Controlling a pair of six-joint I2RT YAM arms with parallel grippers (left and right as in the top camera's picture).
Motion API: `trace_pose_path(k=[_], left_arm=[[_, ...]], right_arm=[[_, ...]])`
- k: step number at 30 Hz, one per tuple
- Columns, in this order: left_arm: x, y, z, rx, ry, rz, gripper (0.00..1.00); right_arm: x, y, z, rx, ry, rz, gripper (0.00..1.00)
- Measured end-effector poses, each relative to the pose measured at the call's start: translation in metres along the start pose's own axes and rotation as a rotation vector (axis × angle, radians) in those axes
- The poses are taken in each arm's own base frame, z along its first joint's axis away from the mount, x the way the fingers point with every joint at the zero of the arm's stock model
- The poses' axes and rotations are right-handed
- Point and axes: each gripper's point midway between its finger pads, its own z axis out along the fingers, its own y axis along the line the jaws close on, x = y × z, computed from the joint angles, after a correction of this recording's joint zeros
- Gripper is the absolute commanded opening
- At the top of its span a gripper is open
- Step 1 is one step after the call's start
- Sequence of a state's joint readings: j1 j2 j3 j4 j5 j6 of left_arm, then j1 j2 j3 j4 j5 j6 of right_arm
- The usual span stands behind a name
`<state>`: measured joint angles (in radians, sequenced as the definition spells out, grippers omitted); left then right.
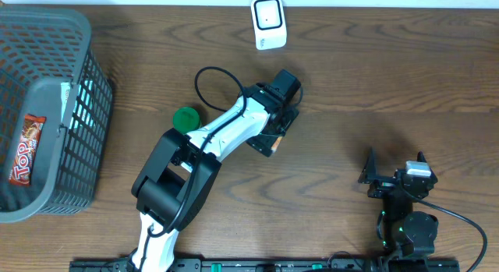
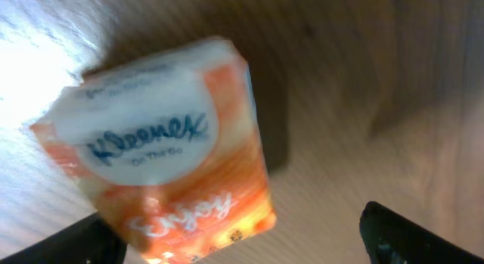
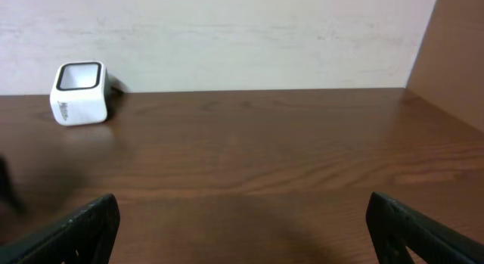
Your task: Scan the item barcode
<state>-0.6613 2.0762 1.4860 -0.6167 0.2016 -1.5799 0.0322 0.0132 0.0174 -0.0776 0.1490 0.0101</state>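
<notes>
An orange and white Kleenex tissue pack point(image 2: 162, 154) fills the left wrist view, blurred and tilted. My left gripper point(image 2: 242, 237) stands open around its lower end. The left finger point(image 2: 94, 241) is close to the pack, and bare wood shows between the pack and the right finger point(image 2: 397, 234). From overhead, the pack point(image 1: 270, 143) peeks out under the left gripper point(image 1: 277, 120), below the white barcode scanner point(image 1: 267, 22) at the table's far edge. My right gripper point(image 1: 394, 178) is open and empty near the front right, facing the scanner point(image 3: 79, 92).
A grey mesh basket point(image 1: 78, 85) stands at the left with a red snack bar point(image 1: 26, 149) inside. A green round lid point(image 1: 185, 118) lies beside the left arm. A black cable loops above the left arm.
</notes>
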Motion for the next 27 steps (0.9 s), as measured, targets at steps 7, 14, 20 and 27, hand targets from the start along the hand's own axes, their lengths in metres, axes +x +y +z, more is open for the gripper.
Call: trace_pose_path(k=[7, 14, 20, 27], left_arm=[[0.008, -0.021, -0.001, 0.085, 0.044, -0.042, 0.98], [0.013, -0.020, -0.001, 0.082, 0.070, 0.106, 0.98], [0.023, -0.009, -0.002, 0.058, 0.123, 0.344, 0.98], [0.034, -0.023, -0.052, 0.175, 0.101, 0.752, 0.98]], right_arm=[[0.000, 0.000, 0.000, 0.000, 0.000, 0.000, 0.99], [0.000, 0.000, 0.000, 0.000, 0.000, 0.000, 0.99], [0.000, 0.000, 0.000, 0.000, 0.000, 0.000, 0.99], [0.000, 0.000, 0.000, 0.000, 0.000, 0.000, 0.99]])
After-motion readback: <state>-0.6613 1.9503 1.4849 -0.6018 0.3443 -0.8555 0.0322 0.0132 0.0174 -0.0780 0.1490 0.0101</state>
